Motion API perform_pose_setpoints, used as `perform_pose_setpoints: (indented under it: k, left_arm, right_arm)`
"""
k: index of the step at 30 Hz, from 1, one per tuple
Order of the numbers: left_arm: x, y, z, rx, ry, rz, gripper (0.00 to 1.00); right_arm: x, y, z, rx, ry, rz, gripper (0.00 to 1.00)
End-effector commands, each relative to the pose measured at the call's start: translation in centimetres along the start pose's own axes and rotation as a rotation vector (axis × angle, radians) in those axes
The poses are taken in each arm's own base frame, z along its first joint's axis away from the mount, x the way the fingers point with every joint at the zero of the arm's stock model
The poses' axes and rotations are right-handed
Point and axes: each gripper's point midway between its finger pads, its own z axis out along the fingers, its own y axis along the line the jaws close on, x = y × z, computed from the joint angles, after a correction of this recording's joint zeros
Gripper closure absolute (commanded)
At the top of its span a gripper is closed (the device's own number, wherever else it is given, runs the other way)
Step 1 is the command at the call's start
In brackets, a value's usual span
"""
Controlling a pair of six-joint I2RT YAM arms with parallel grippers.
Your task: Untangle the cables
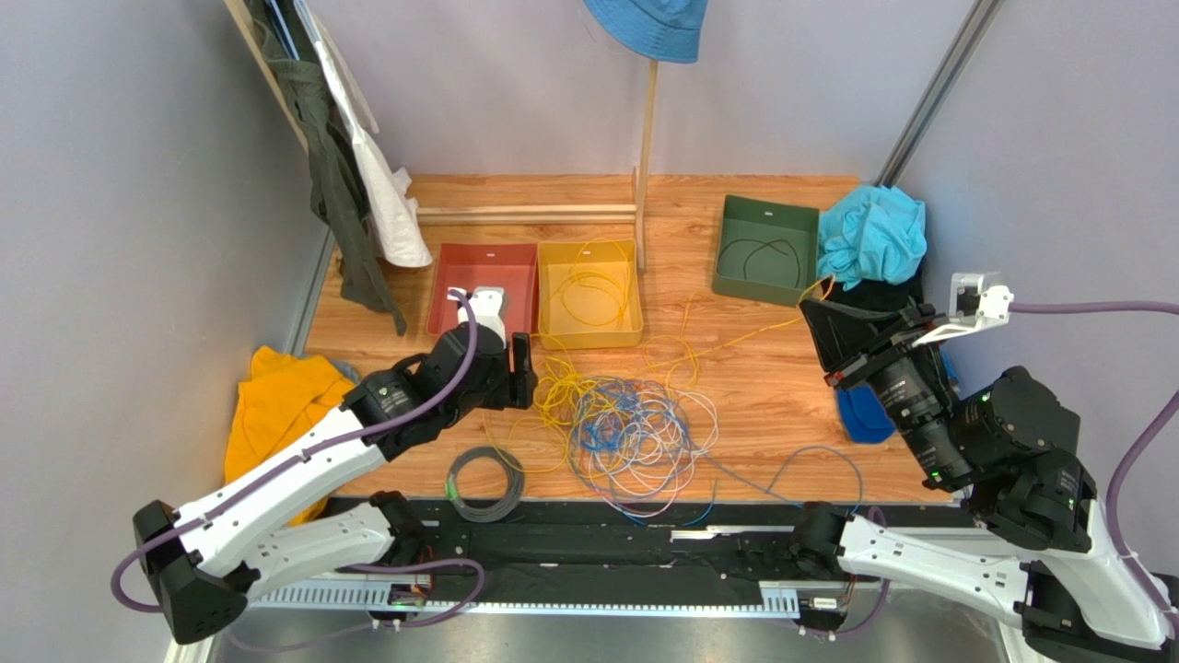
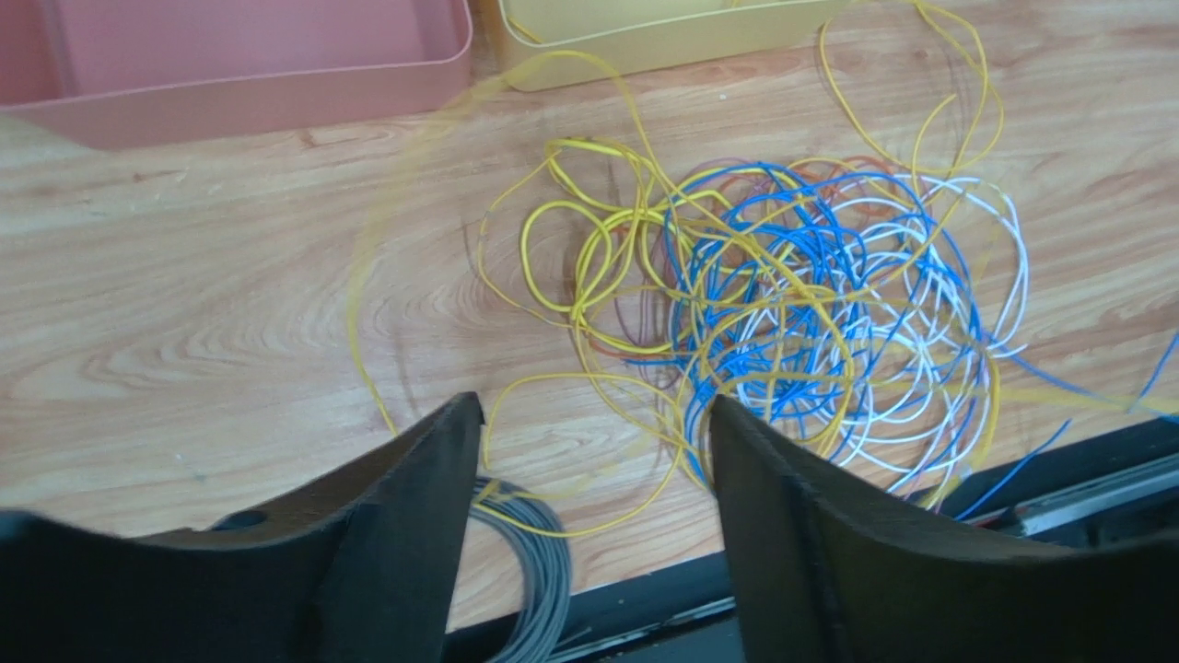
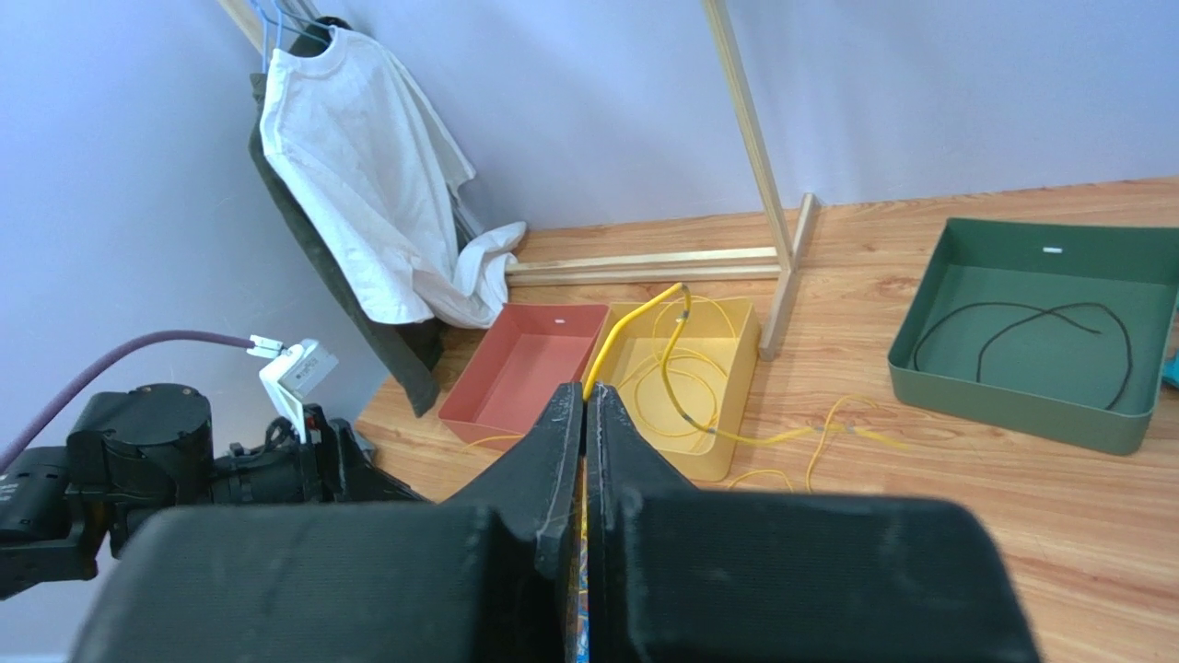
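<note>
Left gripper first: jaws spread wide and gripping nothing, well above the table by the left fringe of the cables. Off its left, an orange cloth slumps beside the table edge, and at the far left a dark green garment and a white shirt hang down. Moving right, a red tray sits just beyond the gripper, and a neat grey coil lies at the near edge, beside the tangle but apart from it. The cables themselves are a loose heap of yellow, blue and pale loops at the near middle of the table. Behind them sits a yellow tray with yellow wire curled inside, then a wooden pole topped by a blue hat. Further right is a green tray holding one dark cable, with a turquoise cloth bunched next to it. Right gripper: fingers pressed together, pinching a yellow cable that runs back down-left toward the heap. Underneath is a pale wooden table, boxed in by plain grey walls.
</note>
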Motion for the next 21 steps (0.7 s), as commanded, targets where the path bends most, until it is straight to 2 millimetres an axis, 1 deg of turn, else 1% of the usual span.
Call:
perform_pose_setpoints:
  k: [1, 3, 4, 6, 7, 8, 9, 11, 13, 14, 15, 16, 17, 18, 19, 20, 21]
  left_arm:
    - [-1.9, -0.3, -2.0, 0.065, -0.093, -0.044, 0.12]
    - [-2.5, -0.4, -2.8, 0.090, -0.122, -0.036, 0.10]
    - [-2.9, -0.3, -3.6, 0.100, -0.147, -0.043, 0.02]
    - [-3.3, 0.5, -4.2, 0.078, -0.178, -0.050, 0.02]
    - [-3.6, 0.9, -4.8, 0.077, -0.205, -0.065, 0.02]
    - [-3.9, 1.1, -5.1, 0.076, -0.224, -0.067, 0.01]
    - [-4.0, 0.9, -5.3, 0.095, -0.241, -0.068, 0.01]
    - [-4.3, 0.9, -5.9, 0.117, -0.268, -0.082, 0.01]
    - [-4.9, 0.0, -6.3, 0.173, -0.300, -0.083, 0.01]
    - [-4.8, -1.0, -6.5, 0.233, -0.293, -0.065, 0.01]
    - [-5.2, -1.9, -6.7, 0.282, -0.314, -0.068, 0.01]
    - [-5.0, -3.0, -7.1, 0.350, -0.308, -0.058, 0.01]
    - [-4.6, -3.5, -6.9, 0.384, -0.303, -0.052, 0.02]
    - [-5.1, -4.4, -7.2, 0.432, -0.326, -0.055, 0.03]
    - [-4.8, -5.2, -7.4, 0.483, -0.317, -0.052, 0.04]
    - [-4.1, -5.4, -7.0, 0.496, -0.300, -0.050, 0.05]
    - [-3.9, -5.6, -6.9, 0.509, -0.293, -0.053, 0.06]
  right_arm:
    - [-0.1, 1.7, 0.6, -0.058, 0.024, -0.024, 1.00]
    - [-0.1, 2.3, 0.9, -0.074, 0.028, -0.022, 1.00]
    - [-0.4, 2.7, 0.9, -0.090, 0.029, -0.019, 1.00]
    - [-0.7, 3.2, 1.2, -0.098, 0.029, -0.025, 1.00]
    - [-1.5, 3.7, 1.0, -0.116, 0.015, -0.018, 1.00]
    - [-1.9, 4.0, 1.1, -0.126, 0.009, -0.016, 1.00]
    - [-2.6, 4.3, 1.0, -0.136, -0.003, -0.016, 1.00]
    - [-3.0, 4.8, 1.1, -0.152, -0.001, -0.017, 1.00]
    - [-2.8, 5.6, 1.5, -0.173, 0.018, -0.025, 1.00]
    - [-2.6, 5.9, 1.7, -0.177, 0.024, -0.025, 1.00]
    - [-2.2, 6.2, 2.1, -0.180, 0.036, -0.033, 1.00]
    - [-1.8, 6.4, 2.4, -0.182, 0.044, -0.041, 1.00]
    - [-1.8, 6.6, 2.7, -0.178, 0.043, -0.044, 1.00]
    - [-1.2, 6.8, 3.4, -0.168, 0.052, -0.062, 1.00]
    - [-1.0, 6.8, 3.9, -0.155, 0.053, -0.086, 1.00]
    - [-1.4, 7.1, 4.3, -0.152, 0.042, -0.093, 1.00]
    - [-1.3, 7.4, 4.9, -0.147, 0.047, -0.110, 1.00]
